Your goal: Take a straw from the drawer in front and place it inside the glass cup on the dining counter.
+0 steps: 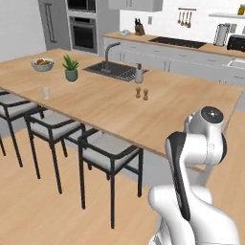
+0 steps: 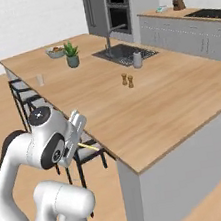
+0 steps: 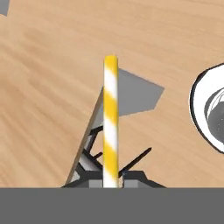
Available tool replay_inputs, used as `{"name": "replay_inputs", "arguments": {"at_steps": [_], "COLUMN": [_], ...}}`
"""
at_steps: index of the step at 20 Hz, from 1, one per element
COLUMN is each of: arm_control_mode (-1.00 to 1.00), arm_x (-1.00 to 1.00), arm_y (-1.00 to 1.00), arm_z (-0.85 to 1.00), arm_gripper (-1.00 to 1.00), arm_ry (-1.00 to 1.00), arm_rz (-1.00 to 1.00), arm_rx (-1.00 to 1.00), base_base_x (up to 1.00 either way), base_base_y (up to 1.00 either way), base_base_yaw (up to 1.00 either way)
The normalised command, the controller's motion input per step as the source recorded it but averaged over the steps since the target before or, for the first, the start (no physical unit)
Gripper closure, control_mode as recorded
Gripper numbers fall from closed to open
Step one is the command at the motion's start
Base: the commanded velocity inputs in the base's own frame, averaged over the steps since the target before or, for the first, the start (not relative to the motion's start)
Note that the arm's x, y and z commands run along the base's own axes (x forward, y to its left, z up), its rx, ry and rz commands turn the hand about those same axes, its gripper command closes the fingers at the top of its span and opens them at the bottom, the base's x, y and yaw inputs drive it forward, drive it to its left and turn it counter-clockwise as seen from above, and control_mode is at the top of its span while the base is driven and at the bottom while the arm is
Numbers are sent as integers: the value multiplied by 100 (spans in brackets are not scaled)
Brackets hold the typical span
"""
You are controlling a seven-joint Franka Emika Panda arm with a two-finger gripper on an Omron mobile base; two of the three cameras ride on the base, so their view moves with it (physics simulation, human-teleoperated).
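My fingers are clamped on the straw (image 3: 110, 122), which runs straight up the middle of the hand view in yellow and white bands; its lower end is cut off at the bottom, where I can see the fingertips on either side of it. In the right base view the gripper (image 2: 82, 137) sits low beside the near corner of the dining counter (image 2: 146, 101), and the straw (image 2: 89, 146) shows as a thin yellow sliver poking out past the hand toward a stool (image 2: 86, 154). Beneath the straw in the hand view lie wood-grain floor and the grey side panel of the counter. The glass cup (image 1: 46, 92) stands well apart from the hand, near the counter's stool-side edge, by the potted plant (image 1: 71, 68) and fruit bowl (image 1: 42, 64). The cup is faint and hard to make out.
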Motion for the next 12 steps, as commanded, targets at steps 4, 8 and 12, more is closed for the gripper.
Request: {"name": "replay_inputs", "arguments": {"at_steps": [4, 8, 12], "arm_control_mode": [100, 100, 100], "arm_x": [0, 0, 0], "arm_y": [0, 0, 0], "arm_z": [0, 0, 0], "arm_gripper": [100, 100, 100], "arm_ry": [0, 0, 0], "arm_rz": [0, 0, 0], "arm_rx": [0, 0, 0], "base_base_x": [78, 69, 43], "base_base_y": [100, 100, 100], "base_base_yaw": [-40, -39, -36]}}
